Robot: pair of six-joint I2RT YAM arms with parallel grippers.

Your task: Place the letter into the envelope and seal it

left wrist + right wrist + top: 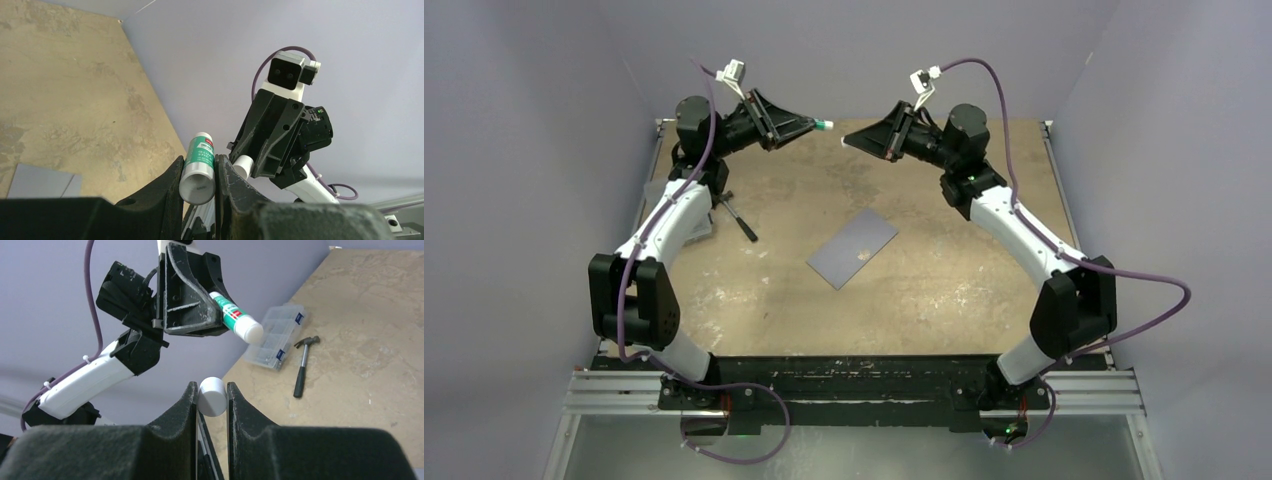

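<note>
Observed both arms raised over the far end of the table, wrists turned toward each other.

Found the left gripper clamped on a glue stick. White tube with a green label, pinched between the two black fingers, one white end sticking out past the fingertips toward the other arm.

Found the right gripper clamped on a small white cap. Held by its sides between the fingertips, round face toward the glue stick.

Noted a short gap between stick and cap: close, roughly in line from above, not touching.

Located the envelope lying flat at about the middle of the table. Grey-blue, turned at an angle to the table edges, well apart from both grippers and lower than them. Marked one small pale spot on its upper face, toward the near-right edge. Could not tell from any view about the flap, open or stuck down. Caught one corner of it at the lower left of the left wrist view.

Recorded a hammer lying flat on the left side of the table, dark handle, metal head. Recorded a clear plastic box with compartments and blue latches just beside the hammer, near the left edge and partly under the left arm in the top view.
</note>
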